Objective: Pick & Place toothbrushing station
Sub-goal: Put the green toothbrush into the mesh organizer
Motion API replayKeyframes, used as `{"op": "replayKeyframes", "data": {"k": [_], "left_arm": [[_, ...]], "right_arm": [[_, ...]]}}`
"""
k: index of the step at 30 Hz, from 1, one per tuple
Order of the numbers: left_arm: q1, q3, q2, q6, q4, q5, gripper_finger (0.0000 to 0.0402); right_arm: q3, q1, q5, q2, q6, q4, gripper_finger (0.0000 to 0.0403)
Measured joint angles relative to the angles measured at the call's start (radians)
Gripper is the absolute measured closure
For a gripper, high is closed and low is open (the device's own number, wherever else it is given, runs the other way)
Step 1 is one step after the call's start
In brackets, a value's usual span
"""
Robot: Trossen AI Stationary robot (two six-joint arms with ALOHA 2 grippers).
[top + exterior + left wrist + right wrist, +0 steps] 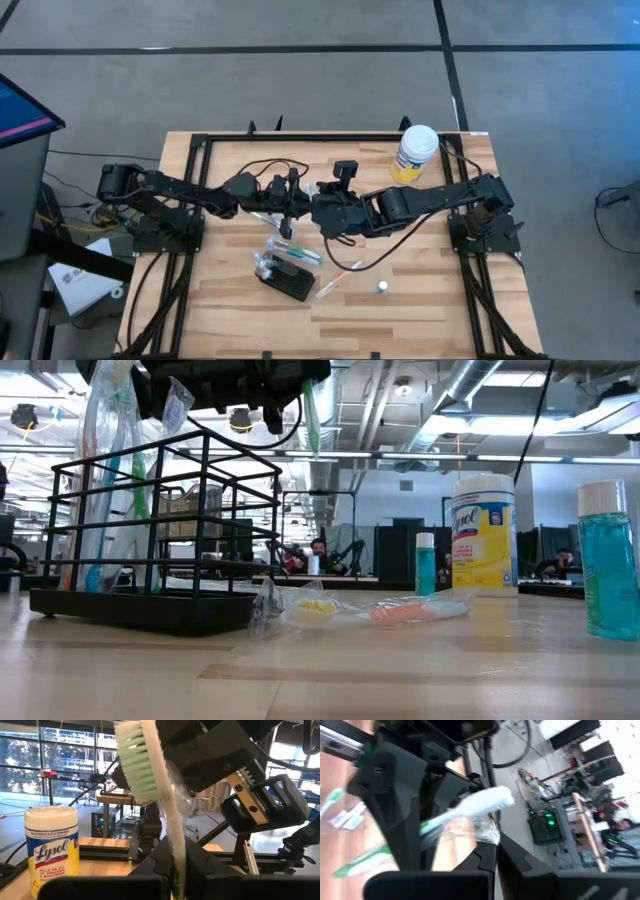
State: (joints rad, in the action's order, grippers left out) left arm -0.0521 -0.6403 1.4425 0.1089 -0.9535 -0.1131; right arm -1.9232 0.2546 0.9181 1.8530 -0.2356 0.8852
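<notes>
From above, a wooden table (420, 300) holds two dark arms that meet near its middle. The left gripper (292, 200) and right gripper (318, 208) sit almost touching there. The black station (285, 281) lies nearer the front edge, just below the grippers, with wrapped toothbrushes (292, 250) beside it. A Lysol canister (414, 153) stands at the back right. A small bottle (382, 287) stands right of the station.

At table level, the station (150, 595) shows as a black wire rack on a dark base at the left, with toothbrushes upright inside. Clear wrappers (370, 610) lie on the table to its right. The canister (484, 532) and a blue bottle (608, 560) stand farther right. People sit in the room behind.

From the left wrist, the left gripper (177, 870) is clenched on a green toothbrush (150, 780) that stands upright, bristles up, the right arm close behind.

From the right wrist, the right gripper (496, 852) is clenched on the clear wrapper (480, 827) around that toothbrush (470, 810).
</notes>
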Motion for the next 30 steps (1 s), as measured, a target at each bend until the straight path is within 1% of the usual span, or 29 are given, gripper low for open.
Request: {"op": "replayKeyframes", "data": {"k": [3, 5, 13, 18, 23, 28, 30], "left_arm": [[0.000, 0.000, 0.000, 0.000, 0.008, 0.000, 0.0393], [0.000, 0.000, 0.000, 0.000, 0.014, 0.000, 0.0393], [0.000, 0.000, 0.000, 0.000, 0.032, 0.000, 0.0393], [0.000, 0.000, 0.000, 0.000, 0.034, 0.000, 0.0393], [0.000, 0.000, 0.000, 0.000, 0.034, 0.005, 0.0393], [0.000, 0.000, 0.000, -0.001, 0.032, 0.008, 0.0393], [0.000, 0.000, 0.000, -0.005, 0.032, 0.008, 0.0393]], "right_arm": [[0.000, 0.000, -0.028, 0.000, -0.008, -0.001, 0.0384], [0.000, 0.000, -0.020, 0.000, -0.017, -0.001, 0.0365], [0.000, 0.010, 0.104, -0.004, -0.053, -0.009, 0.0273], [0.001, 0.035, 0.111, -0.013, -0.036, -0.012, 0.0229], [0.000, 0.050, 0.104, -0.046, 0.104, 0.017, 0.0214], [0.002, 0.060, 0.097, -0.081, 0.321, 0.112, 0.0224], [-0.002, 0.060, 0.075, -0.087, 0.382, 0.135, 0.0230]]}}
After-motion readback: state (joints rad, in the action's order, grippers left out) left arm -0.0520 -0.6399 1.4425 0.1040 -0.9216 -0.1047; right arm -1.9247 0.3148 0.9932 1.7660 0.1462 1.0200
